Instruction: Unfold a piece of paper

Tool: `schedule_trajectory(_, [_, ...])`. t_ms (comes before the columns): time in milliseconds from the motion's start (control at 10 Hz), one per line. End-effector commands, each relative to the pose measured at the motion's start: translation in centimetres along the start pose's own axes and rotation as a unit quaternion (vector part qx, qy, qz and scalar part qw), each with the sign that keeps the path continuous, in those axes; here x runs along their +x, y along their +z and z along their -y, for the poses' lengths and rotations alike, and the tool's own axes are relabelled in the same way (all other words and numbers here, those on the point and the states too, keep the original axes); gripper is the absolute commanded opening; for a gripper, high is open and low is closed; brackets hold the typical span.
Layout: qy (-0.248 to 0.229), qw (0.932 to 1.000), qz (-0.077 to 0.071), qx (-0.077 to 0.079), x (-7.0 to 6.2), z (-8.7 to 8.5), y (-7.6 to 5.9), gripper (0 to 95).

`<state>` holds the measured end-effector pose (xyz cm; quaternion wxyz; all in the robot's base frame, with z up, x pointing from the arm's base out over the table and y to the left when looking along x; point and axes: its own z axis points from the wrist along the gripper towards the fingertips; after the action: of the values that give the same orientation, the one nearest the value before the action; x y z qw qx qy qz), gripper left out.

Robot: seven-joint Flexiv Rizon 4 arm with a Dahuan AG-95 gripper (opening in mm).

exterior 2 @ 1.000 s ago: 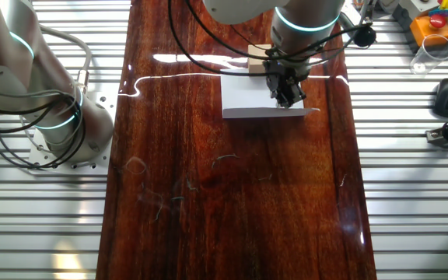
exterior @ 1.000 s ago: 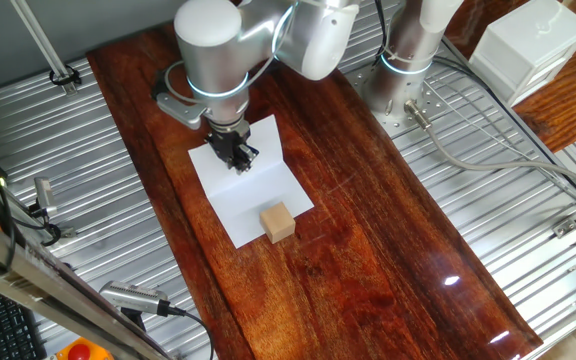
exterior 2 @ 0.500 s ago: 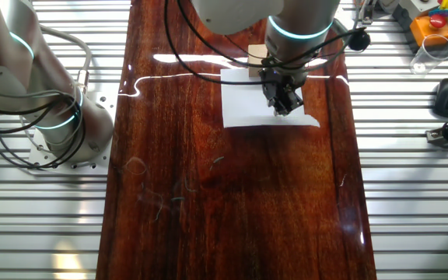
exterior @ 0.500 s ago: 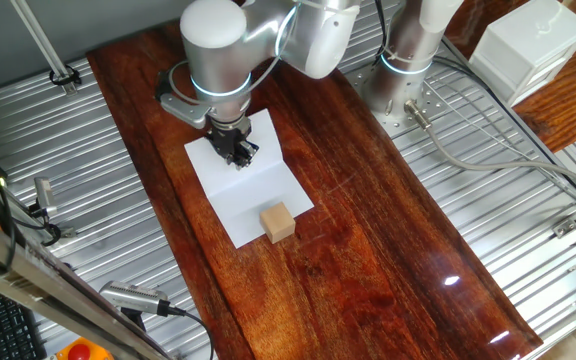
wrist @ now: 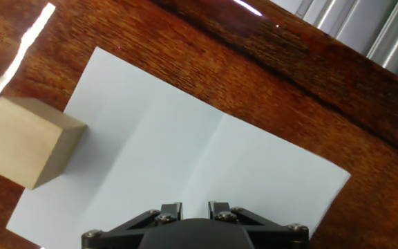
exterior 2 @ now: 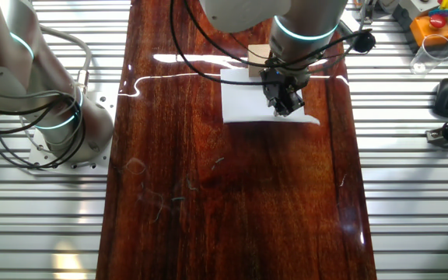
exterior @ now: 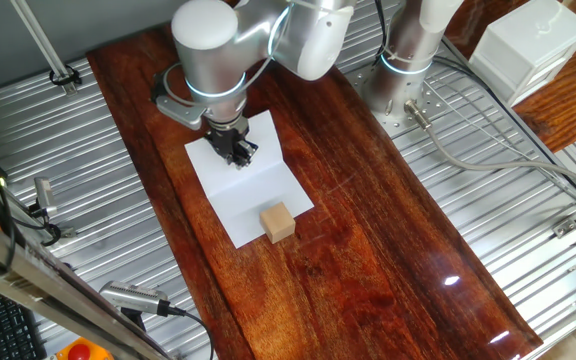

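Observation:
The white piece of paper point(exterior: 258, 190) lies spread on the dark wooden table, with one crease across its middle. It also shows in the other fixed view point(exterior 2: 243, 105) and in the hand view point(wrist: 185, 152). A small tan wooden cube point(exterior: 278, 222) stands on the paper's one end, seen too in the other fixed view point(exterior 2: 258, 53) and the hand view point(wrist: 26, 142). My gripper point(exterior: 236, 152) hovers just over the half of the paper away from the cube. Its fingers stand slightly apart with nothing between them in the hand view point(wrist: 193, 205). One paper corner point(exterior 2: 311, 120) curls up a little.
A white boxy block point(exterior: 530, 45) stands off the table at the far right. A second arm's base point(exterior: 403, 70) is bolted beside the board, also in the other fixed view point(exterior 2: 53, 117). Ribbed metal surrounds the wooden board point(exterior: 388, 260). Cables run at the right.
The raised flap of paper has come down flat away from the cube, so the sheet now lies open. My gripper has shifted slightly and still holds nothing.

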<state>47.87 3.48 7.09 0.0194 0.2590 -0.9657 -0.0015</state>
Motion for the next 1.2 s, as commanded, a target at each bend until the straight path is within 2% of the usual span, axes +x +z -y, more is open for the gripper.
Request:
schedule_trajectory(100, [0.022,0.9998,0.000,0.002,0.0,0.0,0.0,19.0])
schedule_trajectory(300, [0.024,0.9997,-0.001,0.007,0.0,0.0,0.0,19.0])
schedule_trajectory(500, [0.011,0.9999,0.003,0.003,1.0,1.5,1.3,19.0])
schedule_trajectory(600, [0.006,1.0000,0.003,0.003,1.4,2.1,1.7,0.0])
schedule_trajectory(900, [0.000,1.0000,-0.002,0.001,2.7,3.3,3.1,0.0])
schedule_trajectory(1100, [0.002,1.0000,-0.001,0.001,2.7,3.3,3.1,0.0])
schedule_trajectory(1200, [0.002,1.0000,0.001,-0.001,2.7,3.3,3.1,19.0])
